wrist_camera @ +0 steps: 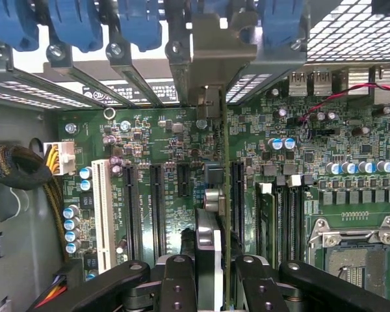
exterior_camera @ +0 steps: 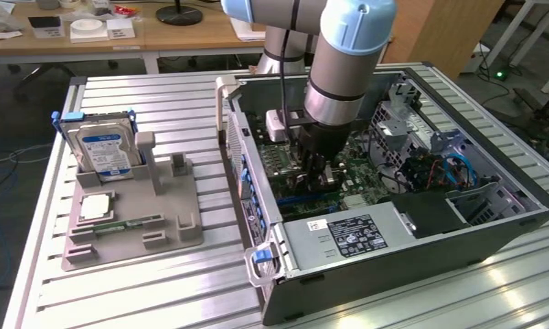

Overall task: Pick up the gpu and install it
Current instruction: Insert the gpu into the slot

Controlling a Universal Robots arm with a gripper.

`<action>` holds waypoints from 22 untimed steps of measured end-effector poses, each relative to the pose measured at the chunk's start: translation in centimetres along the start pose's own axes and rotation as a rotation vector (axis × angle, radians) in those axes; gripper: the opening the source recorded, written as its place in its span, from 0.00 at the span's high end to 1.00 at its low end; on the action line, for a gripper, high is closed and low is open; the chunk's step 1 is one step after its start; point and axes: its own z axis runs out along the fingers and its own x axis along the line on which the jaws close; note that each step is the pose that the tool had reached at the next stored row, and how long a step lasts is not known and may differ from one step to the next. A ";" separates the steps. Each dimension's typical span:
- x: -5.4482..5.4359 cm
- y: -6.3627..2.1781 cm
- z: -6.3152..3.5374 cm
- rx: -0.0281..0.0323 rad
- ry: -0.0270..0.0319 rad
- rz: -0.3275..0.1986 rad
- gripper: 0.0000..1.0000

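Black-faced, thin and flat, the gpu (wrist_camera: 211,247) stands edge-on over the green motherboard (wrist_camera: 149,149), being released by the gripper (wrist_camera: 216,286).

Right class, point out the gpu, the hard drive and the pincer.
gpu (wrist_camera: 216,195), wrist view, on its thin upright board edge.
hard drive (exterior_camera: 105,152), exterior view, on its blue label.
pincer (wrist_camera: 216,276), wrist view, midway between its fingertips.

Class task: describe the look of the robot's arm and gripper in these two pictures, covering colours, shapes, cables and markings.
The arm is a thick silver-grey metal tube with pale blue caps at its joints. A dark cable runs down beside it. A small pale box is fixed at the wrist. Below that sits a black gripper. In the wrist view the gripper shows black linkage bars joined by round pivot bolts. No markings are legible.
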 end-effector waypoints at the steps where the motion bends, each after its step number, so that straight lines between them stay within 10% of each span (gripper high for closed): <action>1: 0.0 0.00 0.01 0.0000 0.0000 0.000 0.72; 22: 0.0 0.01 0.45 -0.0001 0.0002 0.000 0.72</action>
